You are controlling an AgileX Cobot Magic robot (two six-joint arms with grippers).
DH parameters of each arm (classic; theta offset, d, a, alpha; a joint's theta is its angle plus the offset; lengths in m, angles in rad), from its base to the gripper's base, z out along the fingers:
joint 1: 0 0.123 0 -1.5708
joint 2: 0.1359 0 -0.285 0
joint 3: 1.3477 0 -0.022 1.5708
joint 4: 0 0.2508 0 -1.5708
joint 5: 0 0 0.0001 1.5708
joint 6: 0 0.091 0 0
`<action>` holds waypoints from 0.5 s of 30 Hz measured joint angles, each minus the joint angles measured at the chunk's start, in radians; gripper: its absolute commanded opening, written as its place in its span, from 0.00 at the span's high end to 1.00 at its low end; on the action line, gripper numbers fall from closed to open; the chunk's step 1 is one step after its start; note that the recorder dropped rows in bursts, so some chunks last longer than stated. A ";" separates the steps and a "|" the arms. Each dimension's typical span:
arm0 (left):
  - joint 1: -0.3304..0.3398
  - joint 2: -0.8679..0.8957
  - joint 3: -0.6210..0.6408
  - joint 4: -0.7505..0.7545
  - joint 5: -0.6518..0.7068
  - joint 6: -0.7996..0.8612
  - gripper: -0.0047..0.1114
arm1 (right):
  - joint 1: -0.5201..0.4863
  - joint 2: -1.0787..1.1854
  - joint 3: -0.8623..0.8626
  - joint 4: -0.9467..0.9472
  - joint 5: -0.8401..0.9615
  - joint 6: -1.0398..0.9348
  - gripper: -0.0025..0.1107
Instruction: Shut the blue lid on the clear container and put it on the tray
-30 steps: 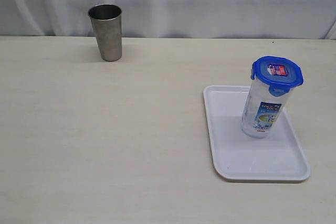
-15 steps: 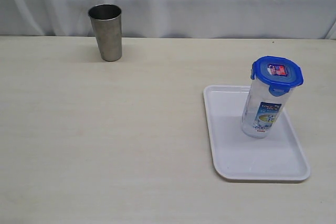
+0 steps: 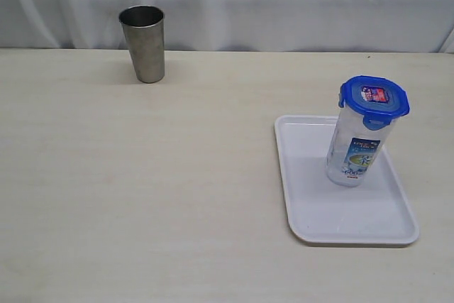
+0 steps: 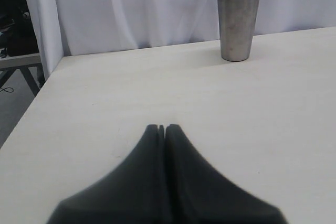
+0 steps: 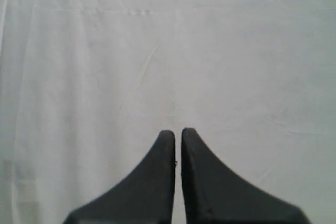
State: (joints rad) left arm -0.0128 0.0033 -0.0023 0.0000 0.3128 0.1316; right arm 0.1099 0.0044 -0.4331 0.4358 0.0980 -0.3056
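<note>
Look across the pale wooden table (image 3: 177,175), operator. The biggest task item is the tray (image 3: 306,212), down at about 4 o'clock on the tabletop: flat, white and rectangular, with rounded corners and a low raised rim.

The clear container (image 3: 345,148) stands upright inside it, toward the tray's 1 o'clock corner. It's a tall translucent cylinder that widens at the rim, with a blue-and-white printed label (image 3: 361,156) facing you.

Away at 11 o'clock, well apart from the tray, is the grey steel cup (image 3: 144,44), open end up.

The bright-blue lid (image 3: 374,97) is seated on the container's rim. The flaps you can see are folded down, and there's a small red-and-blue sticker (image 3: 374,94) on top.

Neither claw appears in the exterior view. Your left gripper (image 4: 161,128) is clenched, tips pressed together over bare table, grasping nothing. Your right gripper (image 5: 177,132) is clenched too, with only a hairline slit between the tips and nothing in it.
</note>
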 measured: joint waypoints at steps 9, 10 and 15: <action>0.000 0.000 0.000 0.000 0.000 0.000 0.96 | 0.000 -0.001 0.282 -0.198 -0.189 0.068 0.94; 0.000 0.000 0.000 0.000 0.000 0.000 0.96 | 0.000 -0.001 0.308 -0.236 -0.194 0.090 0.94; 0.000 0.000 0.000 0.000 0.000 0.000 0.96 | 0.000 -0.001 0.420 -0.306 -0.189 0.132 0.94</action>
State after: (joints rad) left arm -0.0128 0.0033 -0.0023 0.0000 0.3128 0.1316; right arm 0.1099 0.0038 -0.0135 0.1303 -0.0906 -0.1734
